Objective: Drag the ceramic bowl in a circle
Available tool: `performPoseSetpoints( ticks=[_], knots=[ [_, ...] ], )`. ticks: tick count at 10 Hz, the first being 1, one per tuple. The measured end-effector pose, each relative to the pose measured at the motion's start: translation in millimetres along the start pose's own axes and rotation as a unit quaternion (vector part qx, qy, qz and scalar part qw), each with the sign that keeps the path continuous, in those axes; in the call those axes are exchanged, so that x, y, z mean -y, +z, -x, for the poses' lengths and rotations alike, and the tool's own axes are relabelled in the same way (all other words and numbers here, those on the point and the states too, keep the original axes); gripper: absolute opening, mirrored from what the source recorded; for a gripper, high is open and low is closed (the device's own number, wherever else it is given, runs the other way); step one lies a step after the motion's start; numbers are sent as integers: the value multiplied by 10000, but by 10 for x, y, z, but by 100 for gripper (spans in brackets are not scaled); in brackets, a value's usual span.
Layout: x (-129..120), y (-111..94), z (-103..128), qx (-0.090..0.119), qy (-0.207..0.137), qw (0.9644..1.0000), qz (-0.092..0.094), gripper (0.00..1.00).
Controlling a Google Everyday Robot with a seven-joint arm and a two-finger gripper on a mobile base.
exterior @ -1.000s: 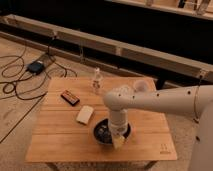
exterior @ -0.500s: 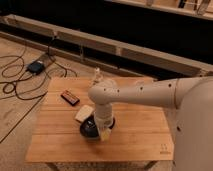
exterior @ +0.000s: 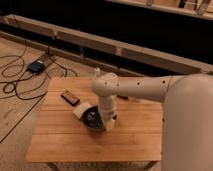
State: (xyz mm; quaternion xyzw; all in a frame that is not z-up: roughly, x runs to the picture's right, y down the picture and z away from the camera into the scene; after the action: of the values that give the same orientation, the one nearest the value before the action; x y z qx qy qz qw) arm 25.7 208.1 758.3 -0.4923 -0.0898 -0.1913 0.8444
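The ceramic bowl [exterior: 91, 119] is dark and glossy and sits near the middle of the wooden table [exterior: 60, 142]. Only its left part shows; the arm covers the rest. My gripper [exterior: 108, 123] points down into the bowl's right side, at the end of the white arm [exterior: 135, 89] that reaches in from the right. The bowl's left rim lies against or very close to a pale rectangular block [exterior: 79, 111].
A dark flat rectangular object [exterior: 70, 97] lies on the table's left back part. A small pale bottle top [exterior: 96, 72] shows behind the arm. Cables and a small box [exterior: 36, 66] lie on the floor to the left. A low rail runs behind the table.
The arm has swung left across the table and the bowl has moved left with it, from the table's front middle to beside the pale block.
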Motion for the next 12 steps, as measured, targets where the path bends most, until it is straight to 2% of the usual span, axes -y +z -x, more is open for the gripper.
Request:
performPoseSetpoints(
  ticks=[2, 4, 6, 8, 10, 12],
  knots=[
    [-101, 15, -403, -134, 321, 9992, 182, 0],
    [-298, 75, -639, -174, 601, 9973, 383, 0],
    [-546, 142, -743, -157, 848, 9947, 568, 0],
    [-824, 192, -703, -109, 973, 9924, 743, 0],
    [-1054, 222, -563, -56, 978, 9913, 880, 0],
    [-1225, 223, -256, 46, 812, 9920, 968, 0]
  ],
)
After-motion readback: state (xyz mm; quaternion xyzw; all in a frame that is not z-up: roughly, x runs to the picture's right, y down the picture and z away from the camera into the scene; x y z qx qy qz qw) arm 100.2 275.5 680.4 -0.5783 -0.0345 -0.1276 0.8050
